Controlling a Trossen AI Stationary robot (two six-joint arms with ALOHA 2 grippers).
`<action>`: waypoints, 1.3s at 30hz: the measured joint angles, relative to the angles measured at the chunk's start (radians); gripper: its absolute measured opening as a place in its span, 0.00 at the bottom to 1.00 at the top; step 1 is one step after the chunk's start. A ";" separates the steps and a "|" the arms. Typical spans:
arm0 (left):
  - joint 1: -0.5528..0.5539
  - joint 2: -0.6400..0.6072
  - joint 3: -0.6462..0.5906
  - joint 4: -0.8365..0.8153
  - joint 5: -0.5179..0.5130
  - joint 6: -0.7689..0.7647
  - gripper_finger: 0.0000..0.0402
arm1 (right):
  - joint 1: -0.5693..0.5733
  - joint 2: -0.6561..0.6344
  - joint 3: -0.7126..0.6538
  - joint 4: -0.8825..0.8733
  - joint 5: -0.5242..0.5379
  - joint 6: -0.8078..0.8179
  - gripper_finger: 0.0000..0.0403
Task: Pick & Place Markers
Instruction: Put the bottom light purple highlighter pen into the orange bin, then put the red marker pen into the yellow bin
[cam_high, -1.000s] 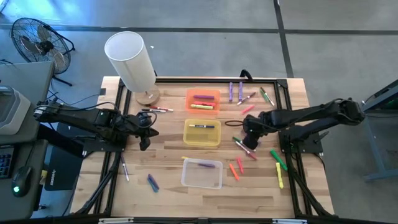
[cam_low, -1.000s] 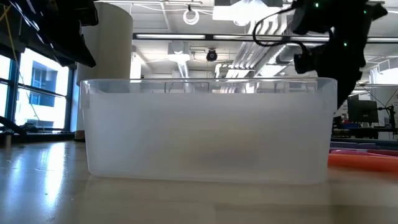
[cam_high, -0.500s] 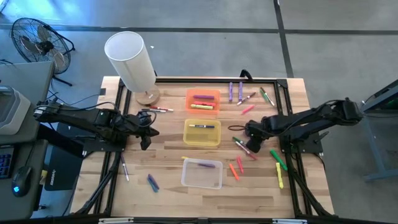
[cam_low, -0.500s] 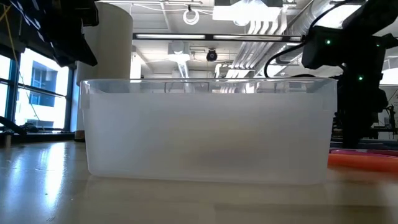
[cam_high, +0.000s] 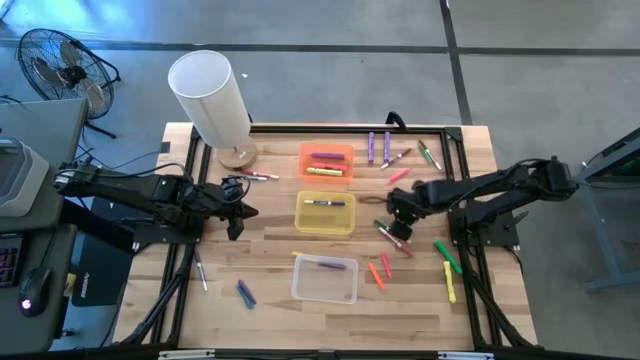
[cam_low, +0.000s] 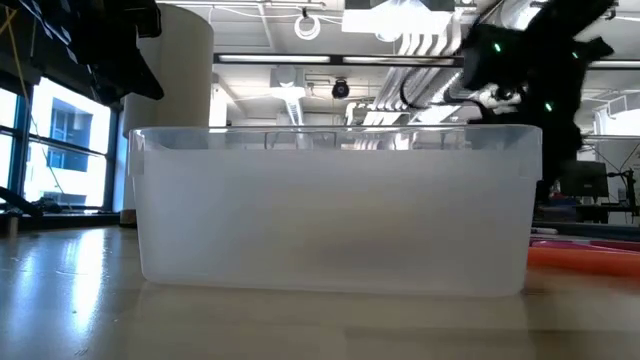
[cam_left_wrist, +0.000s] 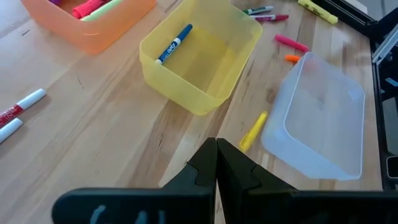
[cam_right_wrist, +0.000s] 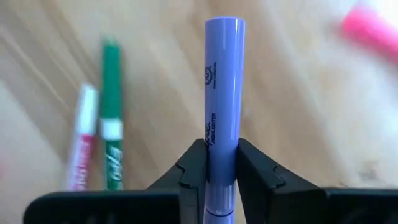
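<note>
The right hand (cam_right_wrist: 221, 163) has a purple highlighter (cam_right_wrist: 222, 99) pinched between its two dark fingers, jaws closed snug on the lower barrel, the pen standing straight up out of the grip. From overhead, that right hand (cam_high: 398, 222) sits over the right half of the desk (cam_high: 270, 305), just right of the yellow bin (cam_high: 325, 214). Below the held pen, a green marker (cam_right_wrist: 111, 112) and a red-and-white marker (cam_right_wrist: 82, 140) lie side by side on the wood, with a pink one (cam_right_wrist: 371, 28) blurred at the edge.

Over on the left, the left hand (cam_high: 234, 213) waits above the desk with its fingers pressed fully together, holding nothing; the left wrist view shows those fingertips (cam_left_wrist: 216, 167) meeting in a closed point.

The rest of the markers are well spread. A blue marker (cam_left_wrist: 173, 43) lies in the yellow bin. The orange bin (cam_high: 326, 161), on the far side of it, holds a few more. The clear bin (cam_high: 325, 279), on the near side, has a purple one inside. Loose markers (cam_high: 447, 263) scatter across the right side of the desk, and a couple more (cam_high: 245, 293) lie near left of the clear bin. At desk height, the clear bin (cam_low: 335, 210) fills the low view, with the dark arms above it.
</note>
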 joint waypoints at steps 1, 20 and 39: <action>0.000 0.000 0.000 0.000 0.000 0.001 0.00 | -0.011 0.001 0.044 -0.032 0.011 -0.025 0.13; 0.000 0.000 0.000 -0.002 -0.008 0.009 0.00 | -0.257 0.595 1.062 -0.127 0.041 -0.533 0.13; 0.001 0.000 0.000 -0.010 -0.226 0.081 0.29 | -0.311 0.763 1.223 -0.326 -0.012 -0.388 0.33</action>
